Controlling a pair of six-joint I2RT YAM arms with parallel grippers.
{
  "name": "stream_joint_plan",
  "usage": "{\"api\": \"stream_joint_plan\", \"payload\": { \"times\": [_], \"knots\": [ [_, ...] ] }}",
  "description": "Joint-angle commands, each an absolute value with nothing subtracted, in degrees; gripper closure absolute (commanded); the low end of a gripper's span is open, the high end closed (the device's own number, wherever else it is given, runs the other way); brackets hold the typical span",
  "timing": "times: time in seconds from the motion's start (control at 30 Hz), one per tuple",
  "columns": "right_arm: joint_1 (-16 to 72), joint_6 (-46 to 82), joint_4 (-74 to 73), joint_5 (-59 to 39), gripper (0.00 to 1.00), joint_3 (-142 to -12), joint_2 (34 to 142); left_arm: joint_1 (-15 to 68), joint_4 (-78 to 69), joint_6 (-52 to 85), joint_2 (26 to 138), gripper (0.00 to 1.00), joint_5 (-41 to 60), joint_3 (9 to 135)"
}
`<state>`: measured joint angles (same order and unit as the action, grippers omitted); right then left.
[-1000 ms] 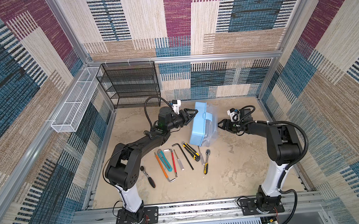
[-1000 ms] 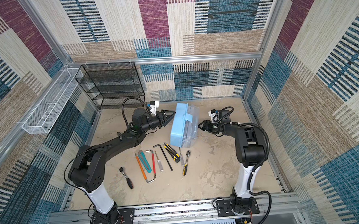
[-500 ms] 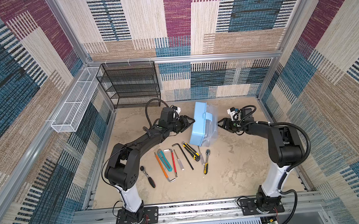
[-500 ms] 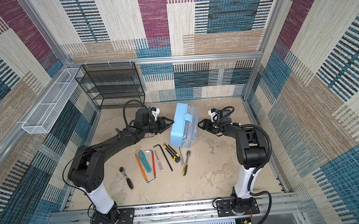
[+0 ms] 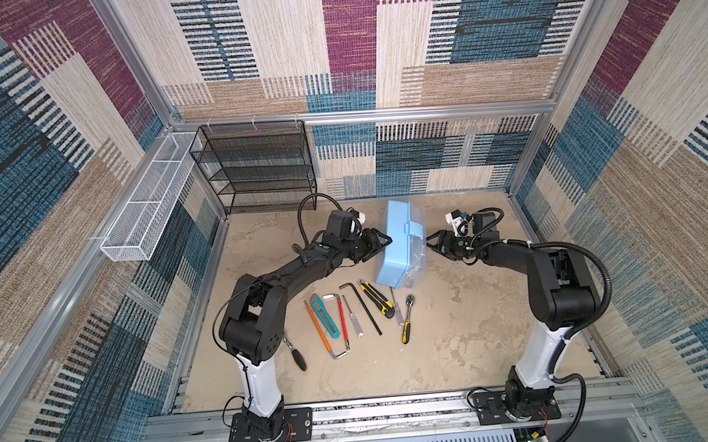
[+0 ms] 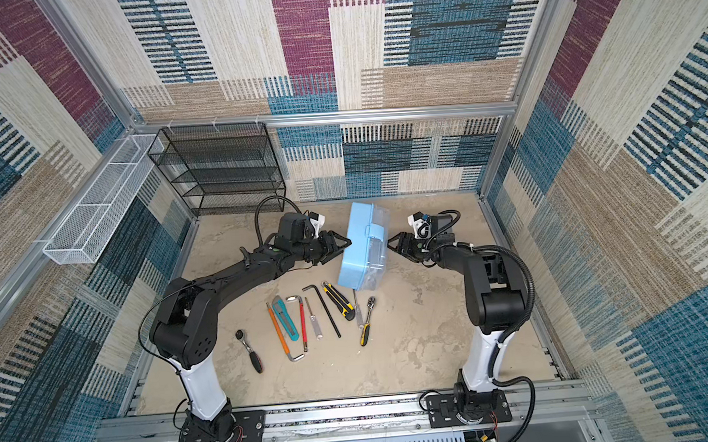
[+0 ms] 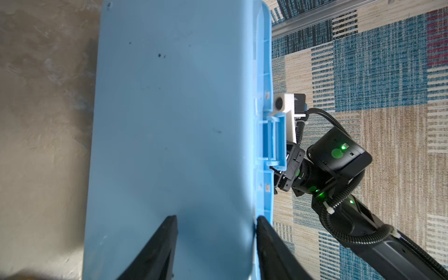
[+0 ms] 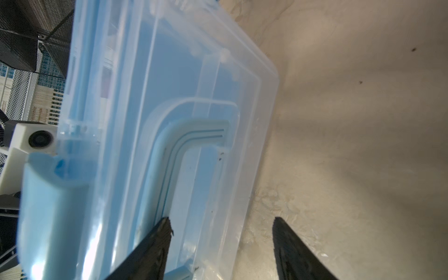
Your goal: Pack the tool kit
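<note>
Closest to me, on the beige tabletop (image 5: 454,350), the loose tools lie in a rough row. A black-handled ratchet (image 6: 254,356) sits apart by the left arm's base. Then come an orange hex key, a teal utility knife (image 5: 326,317), a red hex key, a small silver driver (image 5: 354,319), a black hex key (image 5: 365,308), a yellow-and-black utility knife (image 5: 376,297) and a yellow-handled ratchet (image 5: 406,323).

Just behind them the light blue toolbox (image 5: 395,249) stands on edge near the middle of the table, leaning a little, with its latch (image 7: 274,143) uppermost. Its opaque blue base faces my left arm and its clear lid (image 8: 218,101) faces my right arm.

My left gripper (image 7: 215,219) is up against the blue base with its fingers parted about halfway. One tip sits over the flat face and the other at the rim, with nothing clamped between them. My right gripper (image 8: 221,219) is spread wider on the lid side. One fingertip is by the folded blue handle (image 8: 169,157) and the other hangs over bare table, so it holds nothing.

Against the back wall stands the black mesh rack (image 5: 258,169), and the white mesh basket (image 5: 148,208) hangs on the left wall.
</note>
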<state>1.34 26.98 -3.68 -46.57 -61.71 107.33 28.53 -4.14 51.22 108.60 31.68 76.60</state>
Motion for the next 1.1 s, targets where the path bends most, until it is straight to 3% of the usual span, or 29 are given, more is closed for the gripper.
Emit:
{"api": "stream_joint_plan", "payload": {
  "times": [0.0, 0.43, 0.7, 1.07],
  "knots": [
    [1.85, 29.94, -8.68, -50.57, 0.31, -62.48, 106.12, 29.24, -3.16, 50.26, 110.37, 0.46, 32.68, 77.88],
    [1.85, 28.22, -3.59, -49.96, 0.31, -67.88, 103.98, 32.77, -3.47, 51.84, 119.17, 0.46, 35.80, 87.70],
    [1.85, 23.26, 1.44, -46.88, 0.31, -64.64, 102.10, 32.79, -6.68, 53.12, 120.55, 0.47, 35.54, 84.07],
    [2.28, 20.79, 3.28, -44.62, 0.32, -57.57, 95.75, 31.99, 6.67, 47.01, 119.43, 0.46, 30.21, 86.13]
  ]
}}
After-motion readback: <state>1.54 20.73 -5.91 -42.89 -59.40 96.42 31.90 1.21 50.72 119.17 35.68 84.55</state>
